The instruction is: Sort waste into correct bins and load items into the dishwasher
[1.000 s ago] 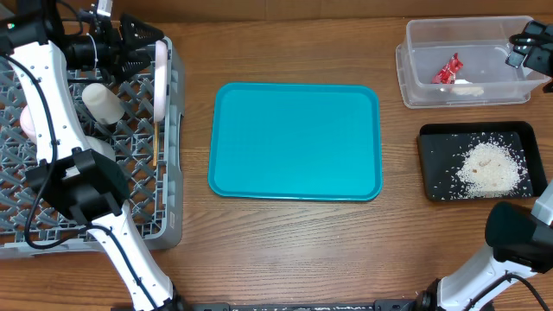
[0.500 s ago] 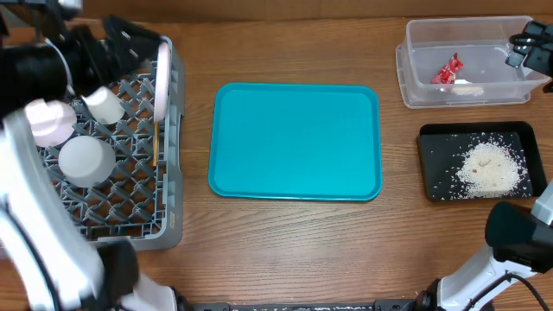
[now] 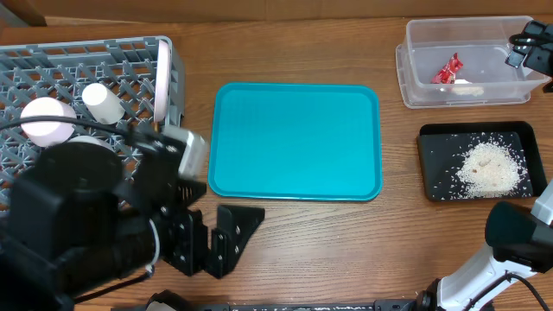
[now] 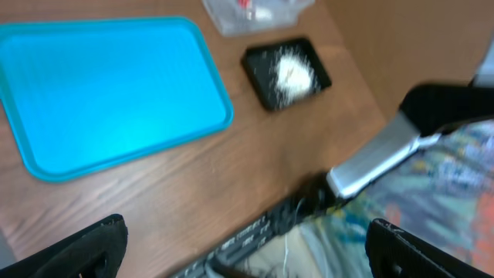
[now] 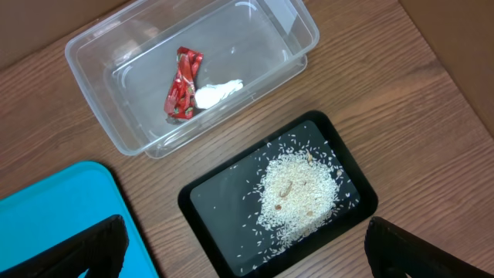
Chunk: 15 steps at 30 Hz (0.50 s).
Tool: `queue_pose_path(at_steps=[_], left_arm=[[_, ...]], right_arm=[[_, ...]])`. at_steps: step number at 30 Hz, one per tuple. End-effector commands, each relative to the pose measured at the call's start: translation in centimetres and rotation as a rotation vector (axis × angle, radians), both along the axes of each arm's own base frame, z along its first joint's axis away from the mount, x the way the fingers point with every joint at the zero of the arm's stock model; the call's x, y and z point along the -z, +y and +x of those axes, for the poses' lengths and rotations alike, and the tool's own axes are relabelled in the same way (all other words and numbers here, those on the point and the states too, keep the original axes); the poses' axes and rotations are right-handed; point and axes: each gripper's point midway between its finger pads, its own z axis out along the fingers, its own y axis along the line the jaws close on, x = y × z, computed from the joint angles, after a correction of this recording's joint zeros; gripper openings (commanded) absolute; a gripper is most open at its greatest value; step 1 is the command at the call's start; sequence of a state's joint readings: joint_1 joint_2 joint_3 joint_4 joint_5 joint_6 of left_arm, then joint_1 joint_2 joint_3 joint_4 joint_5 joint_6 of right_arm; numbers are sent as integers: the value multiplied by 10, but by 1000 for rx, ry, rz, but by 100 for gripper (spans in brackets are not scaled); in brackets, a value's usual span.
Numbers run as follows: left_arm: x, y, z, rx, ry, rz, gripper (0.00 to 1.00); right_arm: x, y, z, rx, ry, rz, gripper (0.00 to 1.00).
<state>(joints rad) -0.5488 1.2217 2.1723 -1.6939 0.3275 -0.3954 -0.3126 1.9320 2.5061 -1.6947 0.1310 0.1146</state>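
Note:
The grey dish rack (image 3: 177,65) at the back left holds an upright white plate (image 3: 162,76), a small white cup (image 3: 102,102), a pink bowl (image 3: 45,121) and a pale bowl (image 3: 86,142) half hidden by my left arm. My left gripper (image 3: 212,242) (image 4: 247,235) hangs open and empty, high over the table, by the teal tray's front left corner. The clear tub (image 3: 415,65) (image 5: 85,46) holds the red wrapper (image 3: 448,69) (image 5: 183,85). Rice crumbs (image 3: 491,166) (image 5: 297,189) lie in the black tray (image 3: 436,164) (image 5: 208,208). My right gripper (image 3: 525,50) (image 5: 247,235) is open, high above both bins.
A bare teal tray (image 3: 294,142) (image 4: 108,85) lies mid-table, and its corner (image 5: 62,224) shows in the right wrist view. My left arm's bulk covers the front left of the overhead view. The left wrist view is blurred and looks past the table's front edge.
My left arm has swung from over the back of the rack towards the front and now looms close under the overhead camera. The right arm has not moved.

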Motion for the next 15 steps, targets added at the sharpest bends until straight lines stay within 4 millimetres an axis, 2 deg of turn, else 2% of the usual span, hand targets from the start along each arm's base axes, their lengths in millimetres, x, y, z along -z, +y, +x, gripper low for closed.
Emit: queue_pose_path(at_steps=[1,8,11,15], left_arm=[[14,3,6,-52,29,49,100],[14,3,6,-38,17,58,100],[16,10,14,-10,-71,146,100],[31,8,16,103,-109,236,100]], right_arm=[[-4,-1,-1,2,-11,-8,100],[-4,-1,-1,1,-11,-8,100],[-4,-1,-1,1,-11,-8,100],[-4,-1,-1,1,-11,-8,100]])
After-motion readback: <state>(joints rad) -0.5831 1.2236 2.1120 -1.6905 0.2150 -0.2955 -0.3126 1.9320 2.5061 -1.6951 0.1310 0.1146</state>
